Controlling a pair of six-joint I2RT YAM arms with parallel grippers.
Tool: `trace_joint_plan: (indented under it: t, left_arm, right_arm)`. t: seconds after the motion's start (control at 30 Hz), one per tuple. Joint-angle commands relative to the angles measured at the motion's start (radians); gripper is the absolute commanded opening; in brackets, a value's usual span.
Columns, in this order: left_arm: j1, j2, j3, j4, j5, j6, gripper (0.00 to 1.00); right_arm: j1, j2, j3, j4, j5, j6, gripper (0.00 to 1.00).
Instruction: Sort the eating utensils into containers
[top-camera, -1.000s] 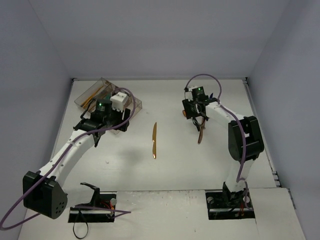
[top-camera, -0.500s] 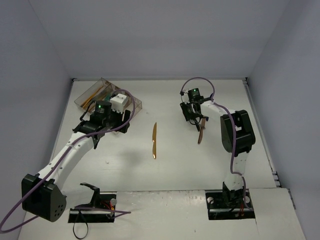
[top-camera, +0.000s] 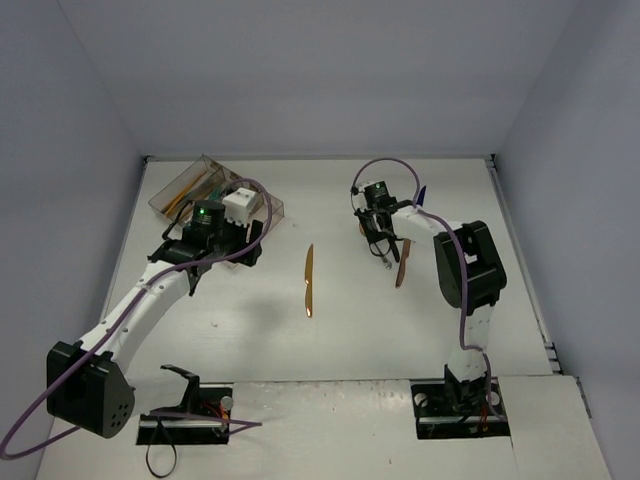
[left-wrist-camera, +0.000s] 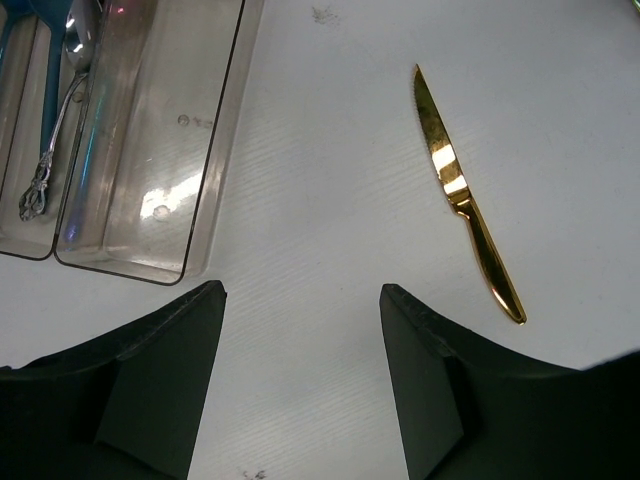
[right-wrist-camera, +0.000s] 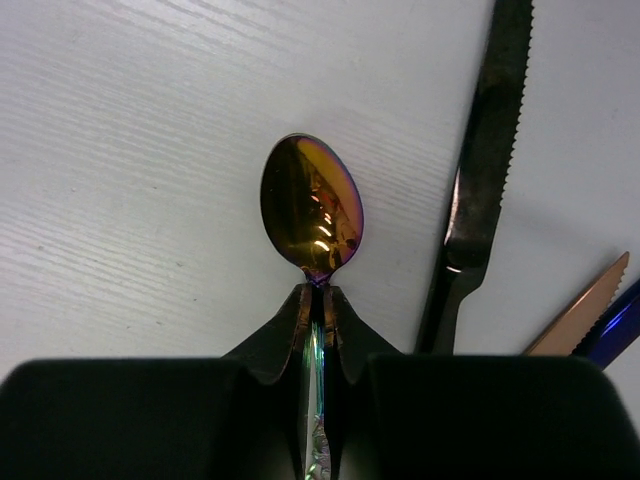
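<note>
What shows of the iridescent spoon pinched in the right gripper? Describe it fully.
The iridescent metal spoon has a glossy oval bowl reflecting amber and purple, and a thin handle shimmering green and pink. The right gripper is shut on the handle just below the bowl's neck. A black serrated knife lies apart on its right. Whether it touches the white table cannot be told.

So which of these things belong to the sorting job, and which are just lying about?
Job: iridescent spoon in the right gripper, gold knife, black knife, copper knife, clear tray, silver spoon inside it.
Just there: purple cables, white table.
</note>
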Motion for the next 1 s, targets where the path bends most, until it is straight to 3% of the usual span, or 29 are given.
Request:
trace_joint_plan:
  t: [0.0, 0.2, 0.43, 0.73, 0.97]
  left_arm:
    - [-0.002, -0.005, 0.041, 0.075, 0.045, -0.049, 0.60]
    - [-0.033, -0.005, 0.036, 0.142, 0.129, -0.211, 0.60]
    - [-0.200, -0.006, 0.055, 0.245, 0.068, -0.341, 0.60]
    - [-0.349, 0.131, 0.139, 0.323, 0.011, -0.418, 0.60]
    - [-0.394, 0.170, 0.162, 0.400, -0.012, -0.434, 0.60]
  right_arm:
    - [0.016, -0.020, -0.025, -0.096, -0.027, 0.047, 0.00]
    - [0.023, -0.124, 0.027, -0.094, -0.147, 0.198, 0.00]
    - [0.112, -0.296, 0.046, -0.042, -0.103, 0.454, 0.00]
    - [0.223, -0.537, -0.171, 0.239, -0.064, 0.756, 0.00]
    - [0.273, -0.620, -0.243, 0.333, -0.032, 0.801, 0.00]
